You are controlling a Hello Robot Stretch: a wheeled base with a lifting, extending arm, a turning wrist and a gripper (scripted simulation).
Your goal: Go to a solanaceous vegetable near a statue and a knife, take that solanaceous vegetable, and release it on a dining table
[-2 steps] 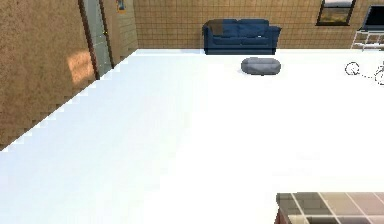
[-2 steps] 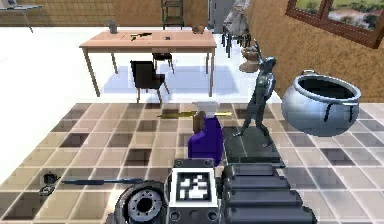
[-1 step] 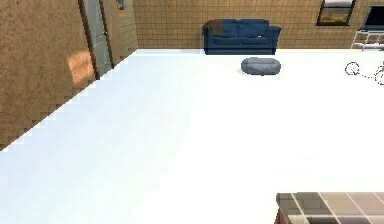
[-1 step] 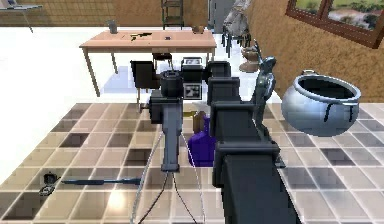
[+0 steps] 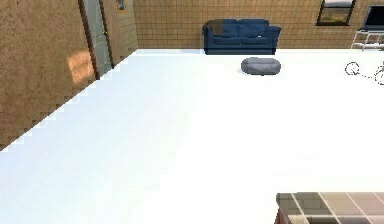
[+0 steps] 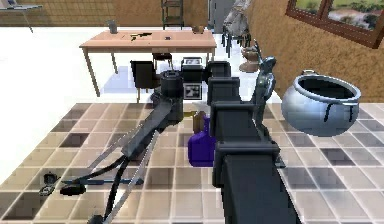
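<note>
1. Arm. In the arm side view, I see the arm [image 6: 245,165] rising from the bottom edge over a tiled tabletop [image 6: 330,170]. Two white marker squares [image 6: 190,66] sit at its far end.

2. Jaws. The dark body of the jaws runs down and left from the markers. Its thin fingers [image 6: 100,172] stretch across the tiles. I cannot make out the far end clearly. I therefore cannot tell whether the jaws are open or closed, or whether they hold anything.

3. Task thing. I cannot tell where the vegetable is. A purple bottle-shaped thing [image 6: 200,145] sits just beside the arm, on its left. I cannot tell whether it rests on the tabletop.

4. Dining table. The wooden surface [image 6: 120,44] stands farther out. It carries small dark things [image 6: 140,35] too small to name. Dark chairs [image 6: 143,72] stand at its near edge.

5. Surroundings. A large grey metal pot [image 6: 320,105] sits to the right of the arm.

6. Forward view. White floor [image 5: 180,140] leads to a blue sofa [image 5: 240,37] against the far wall. A grey oval cushion [image 5: 260,66] lies just in front of it.
</note>
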